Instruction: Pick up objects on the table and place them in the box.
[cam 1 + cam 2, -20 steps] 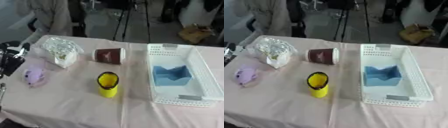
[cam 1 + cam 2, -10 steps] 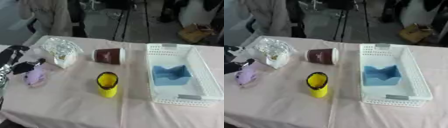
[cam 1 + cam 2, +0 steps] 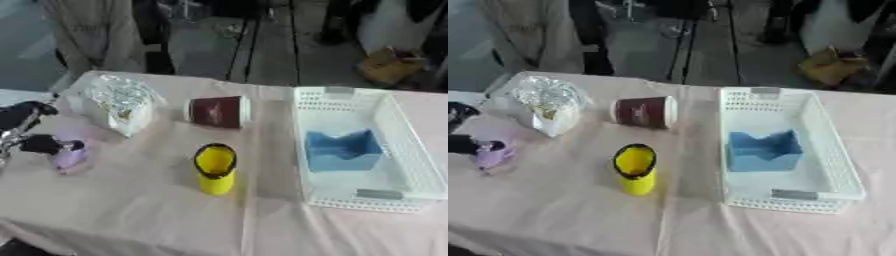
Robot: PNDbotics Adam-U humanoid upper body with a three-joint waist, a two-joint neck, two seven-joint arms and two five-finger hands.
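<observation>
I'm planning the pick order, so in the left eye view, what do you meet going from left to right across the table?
Left hand → small purple object → crinkled clear bag → yellow cup → white basket, with a blue item inside it. The dark red cup overlaps the yellow one sideways, so it is left out.

One white basket (image 3: pixel 398 150); one blue block (image 3: pixel 341 150); one yellow cup (image 3: pixel 215 169); one brown cup (image 3: pixel 217 111); one clear bag (image 3: pixel 118 102); one purple object (image 3: pixel 70 156).
</observation>
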